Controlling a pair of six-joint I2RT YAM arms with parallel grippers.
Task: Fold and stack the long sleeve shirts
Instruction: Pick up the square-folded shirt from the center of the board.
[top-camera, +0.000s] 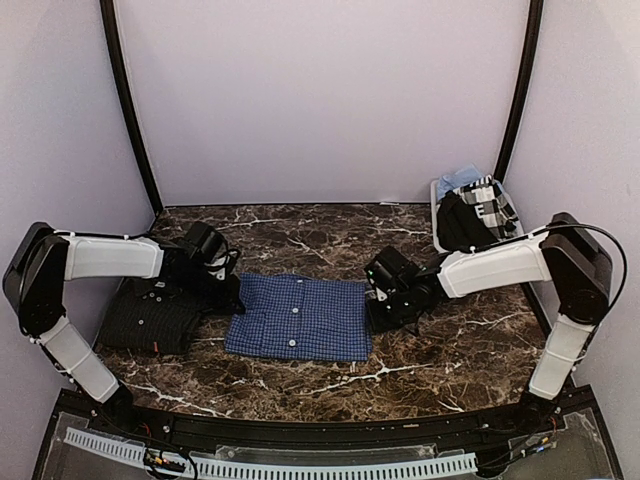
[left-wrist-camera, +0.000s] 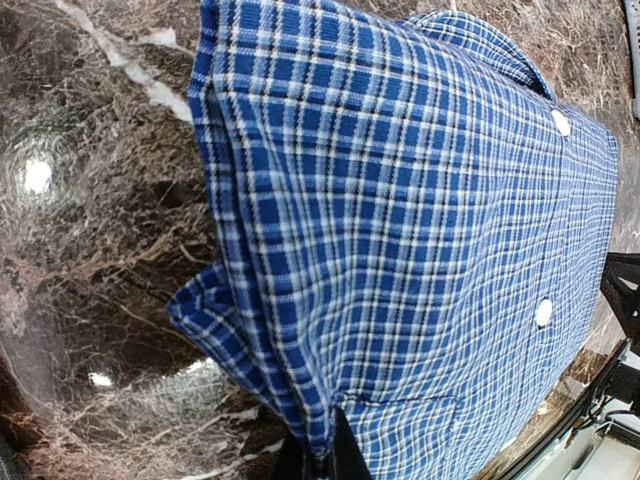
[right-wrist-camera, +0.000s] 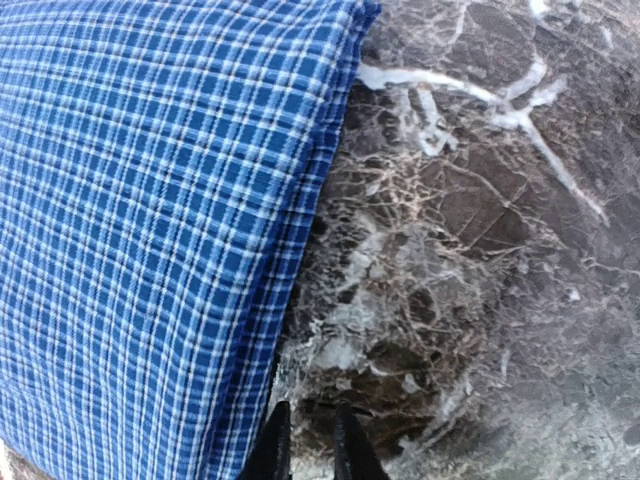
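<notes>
A folded blue checked shirt (top-camera: 300, 315) with white buttons lies in the middle of the marble table. A folded near-black shirt (top-camera: 150, 318) lies to its left, under my left arm. My left gripper (top-camera: 228, 292) is at the blue shirt's left edge. In the left wrist view the gripper (left-wrist-camera: 322, 462) is shut on a fold of the blue shirt (left-wrist-camera: 420, 230). My right gripper (top-camera: 385, 305) is just off the shirt's right edge. In the right wrist view the gripper (right-wrist-camera: 312, 452) is slightly open and empty over bare marble, beside the blue shirt (right-wrist-camera: 150, 220).
A white basket (top-camera: 438, 212) at the back right holds more clothes, some dark and one plaid. A white slatted strip (top-camera: 300, 466) runs along the near edge below the table. Purple walls close in the back and sides.
</notes>
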